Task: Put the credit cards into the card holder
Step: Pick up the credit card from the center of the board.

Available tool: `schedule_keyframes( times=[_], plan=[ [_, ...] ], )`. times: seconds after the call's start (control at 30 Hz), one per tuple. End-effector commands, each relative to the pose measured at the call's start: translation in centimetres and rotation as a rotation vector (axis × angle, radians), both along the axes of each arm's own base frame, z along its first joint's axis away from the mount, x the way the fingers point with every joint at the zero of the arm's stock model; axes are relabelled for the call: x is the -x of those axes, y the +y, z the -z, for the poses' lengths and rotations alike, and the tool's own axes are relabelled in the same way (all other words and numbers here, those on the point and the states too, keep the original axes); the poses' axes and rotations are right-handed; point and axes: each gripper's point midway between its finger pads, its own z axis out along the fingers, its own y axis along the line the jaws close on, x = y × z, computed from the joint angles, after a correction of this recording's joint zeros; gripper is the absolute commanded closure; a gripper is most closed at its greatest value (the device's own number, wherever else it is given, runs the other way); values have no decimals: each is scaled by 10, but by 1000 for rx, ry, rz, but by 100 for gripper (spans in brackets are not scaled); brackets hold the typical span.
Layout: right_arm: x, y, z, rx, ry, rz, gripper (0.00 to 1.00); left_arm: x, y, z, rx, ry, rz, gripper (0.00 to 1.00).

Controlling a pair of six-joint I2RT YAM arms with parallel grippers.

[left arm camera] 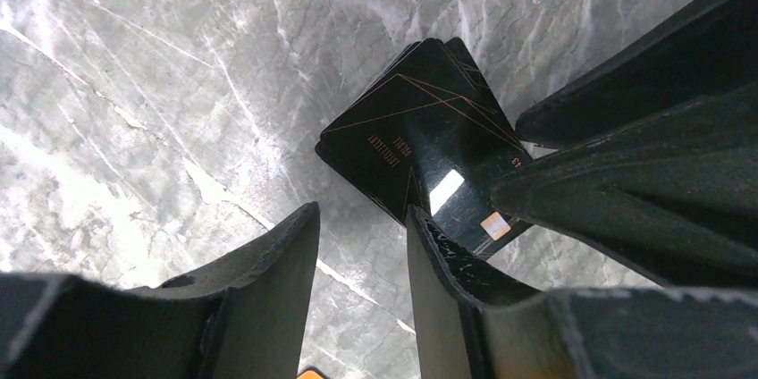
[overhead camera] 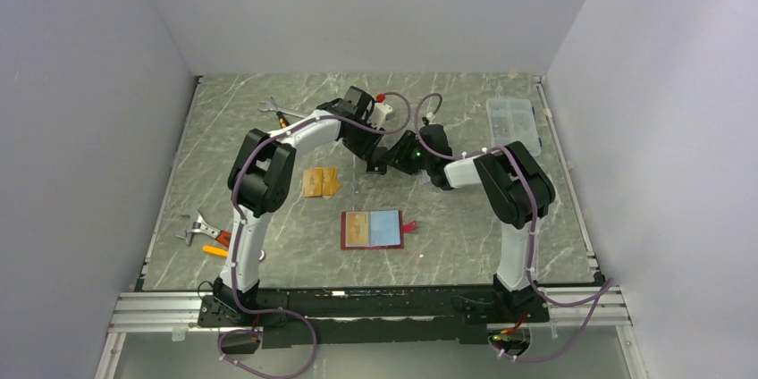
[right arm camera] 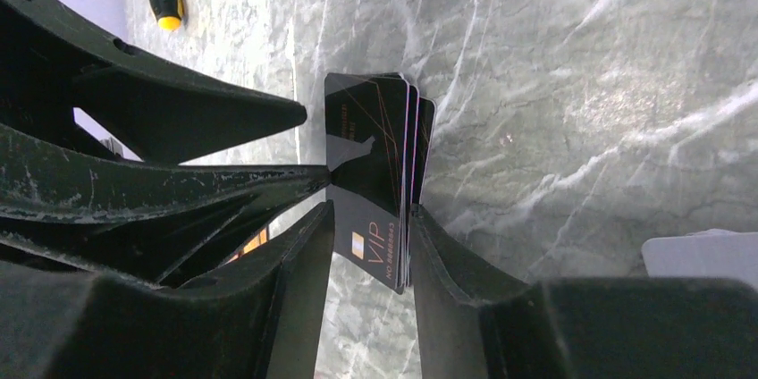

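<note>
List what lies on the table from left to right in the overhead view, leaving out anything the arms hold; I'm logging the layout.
Pliers → wrench → orange cards → card holder → black cards → clear box.

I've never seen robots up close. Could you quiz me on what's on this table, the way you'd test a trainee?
1. True or false: the card holder lies open on the table.
2. The right tool is part open at a stack of cards. What colour are they? A orange, B black, C silver.
3. What see-through thing sits near the table's far right corner?
Key: 1 true; 2 B; 3 the clear box.
</note>
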Motion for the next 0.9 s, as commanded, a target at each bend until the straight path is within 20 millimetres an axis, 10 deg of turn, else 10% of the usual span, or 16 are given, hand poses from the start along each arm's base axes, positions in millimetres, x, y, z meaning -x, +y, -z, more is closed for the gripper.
schedule_keyframes(
  times=[0.0, 0.37, 0.87],
  plan=[
    [42, 4, 37, 50, 136, -51, 61, -8, 0, -3, -21, -38, 8, 54],
    [52, -3, 31, 74, 129, -31, 63, 6, 8, 10, -50, -1, 36, 58],
    [-54, -35, -3, 190, -9, 29, 65, 9, 13, -27, 129, 76, 19, 57]
  ],
)
